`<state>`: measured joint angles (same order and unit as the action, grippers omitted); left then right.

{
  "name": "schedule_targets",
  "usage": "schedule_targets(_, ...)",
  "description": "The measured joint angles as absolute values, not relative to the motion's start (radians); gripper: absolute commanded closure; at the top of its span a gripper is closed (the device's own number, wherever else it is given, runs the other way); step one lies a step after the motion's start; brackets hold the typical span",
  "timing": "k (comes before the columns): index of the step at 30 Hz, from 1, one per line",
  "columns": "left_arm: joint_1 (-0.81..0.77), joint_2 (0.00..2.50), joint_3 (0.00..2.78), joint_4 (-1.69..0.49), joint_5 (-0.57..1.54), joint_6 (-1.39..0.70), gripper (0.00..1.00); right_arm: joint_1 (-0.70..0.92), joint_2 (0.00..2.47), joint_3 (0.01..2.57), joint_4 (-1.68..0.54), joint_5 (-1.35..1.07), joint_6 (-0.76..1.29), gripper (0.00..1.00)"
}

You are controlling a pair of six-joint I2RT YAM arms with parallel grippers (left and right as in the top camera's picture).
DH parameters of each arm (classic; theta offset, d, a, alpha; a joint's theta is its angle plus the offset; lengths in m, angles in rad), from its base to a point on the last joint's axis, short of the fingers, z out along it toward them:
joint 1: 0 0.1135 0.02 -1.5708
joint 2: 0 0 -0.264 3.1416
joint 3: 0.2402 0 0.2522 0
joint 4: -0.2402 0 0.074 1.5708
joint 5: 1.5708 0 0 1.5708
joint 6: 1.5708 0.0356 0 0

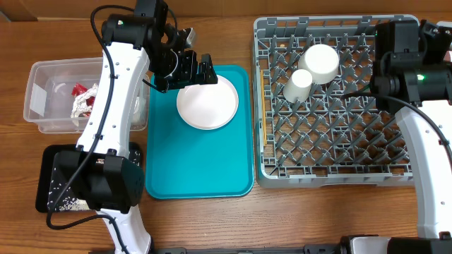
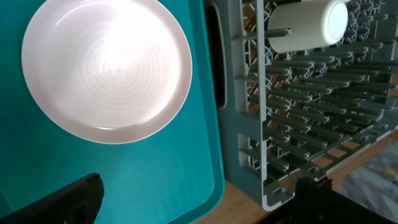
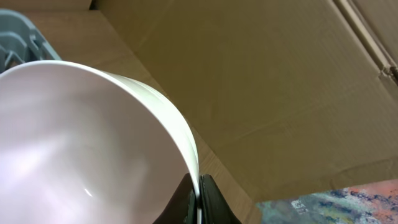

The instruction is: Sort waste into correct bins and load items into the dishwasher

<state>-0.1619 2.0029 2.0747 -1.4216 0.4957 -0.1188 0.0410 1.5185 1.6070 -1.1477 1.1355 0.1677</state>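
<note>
A wide white plate [image 1: 207,102] lies at the back of the teal tray [image 1: 198,162]. My left gripper [image 1: 196,70] hovers at the plate's far edge, open and empty. In the left wrist view the plate [image 2: 106,68] lies ahead of the gripper [image 2: 199,205]. In the grey dish rack [image 1: 332,141], the dishwasher, a white bowl [image 1: 321,62] and a small cup [image 1: 298,85] rest near the back. My right gripper [image 3: 199,186] is shut on the rim of a white bowl [image 3: 81,143]. The clear tub [image 1: 42,120] holds a red wrapper [image 1: 85,99] and white paper.
A black tray [image 1: 48,185] with pale crumbs sits at the front left, partly hidden by the left arm's base [image 1: 99,180]. The rack's wall [image 2: 249,124] stands right beside the teal tray's edge. A cardboard box [image 3: 280,81] stands behind the rack.
</note>
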Motion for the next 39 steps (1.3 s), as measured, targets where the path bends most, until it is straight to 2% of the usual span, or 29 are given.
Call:
schedule_targets(5,-0.162,2.003,2.075,-1.422,0.496,-0.119,0.00,0.070,1.519,1.558,-1.106,1.193,0.159,0.96)
schedule_targets(18,-0.162,2.003,2.075,-1.422,0.493,-0.119,0.00,0.270,1.532,1.311,-1.071,1.371,0.156,0.96)
schedule_targets(25,-0.162,2.003,2.075,-1.422,0.493,-0.119,0.00,0.287,1.542,1.175,-1.036,1.376,0.149,0.96)
schedule_targets(39,-0.162,2.003,2.075,-1.422,0.493,-0.119,0.00,0.305,1.558,1.166,-1.036,1.243,0.076,0.96)
